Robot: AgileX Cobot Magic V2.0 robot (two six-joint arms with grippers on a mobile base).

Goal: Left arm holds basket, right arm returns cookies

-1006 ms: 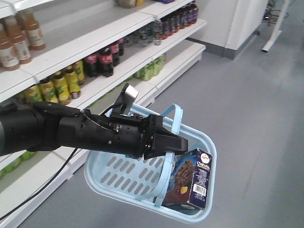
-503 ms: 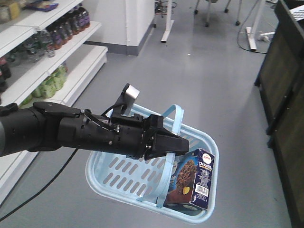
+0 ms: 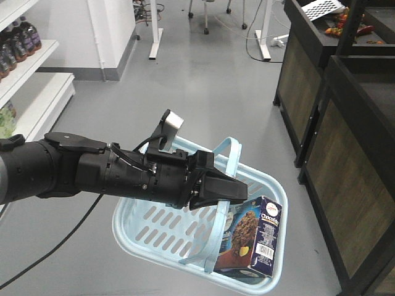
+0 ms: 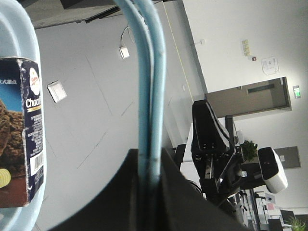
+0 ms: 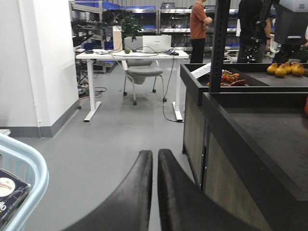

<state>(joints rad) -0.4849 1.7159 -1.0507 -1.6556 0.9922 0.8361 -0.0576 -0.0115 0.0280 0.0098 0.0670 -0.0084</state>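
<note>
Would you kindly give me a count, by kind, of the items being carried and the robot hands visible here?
basket, light blue: 1
cookie carton, inside the basket: 1
robot hands: 2 (left hand shut on the basket, right hand holding nothing)
Total: 4

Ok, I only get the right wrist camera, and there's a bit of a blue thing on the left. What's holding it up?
Observer: The left gripper is shut on both handles of the basket.
Operator: What's in it?
Observer: Just one cookies carton, standing at the end far from the arm.
Operator: Any shop shelves near?
Observer: Yes, the front view shows dark bottles on a white shelf at its left edge.
</note>
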